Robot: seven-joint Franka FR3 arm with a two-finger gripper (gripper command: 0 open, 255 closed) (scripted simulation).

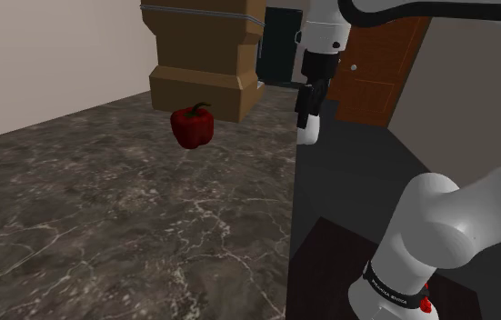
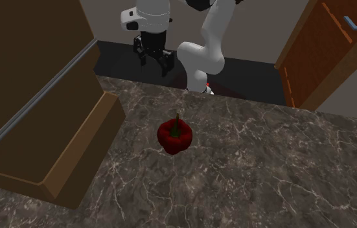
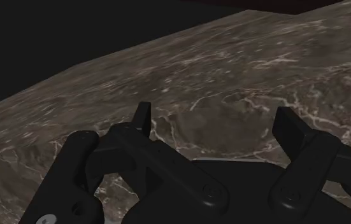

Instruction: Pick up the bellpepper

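Observation:
A red bell pepper (image 1: 192, 125) with a dark green stem stands upright on the dark marbled countertop (image 1: 103, 227), toward its far side. In the second exterior view the pepper (image 2: 174, 135) sits near the middle of the countertop (image 2: 267, 168). My black gripper (image 1: 303, 118) hangs above the countertop's edge, to the right of the pepper in the shoulder view and well apart from it. It is open, with nothing between the fingers (image 2: 155, 67). Through the wrist camera the two fingers (image 3: 143, 118) stand wide apart over bare marble (image 3: 231, 76).
A big brown wooden block (image 1: 207, 64) rises just behind the pepper; it takes up the second exterior view's left (image 2: 41, 116). A brown door (image 1: 375, 73) stands beyond the arm. Dark floor (image 1: 348, 182) lies past the countertop's edge.

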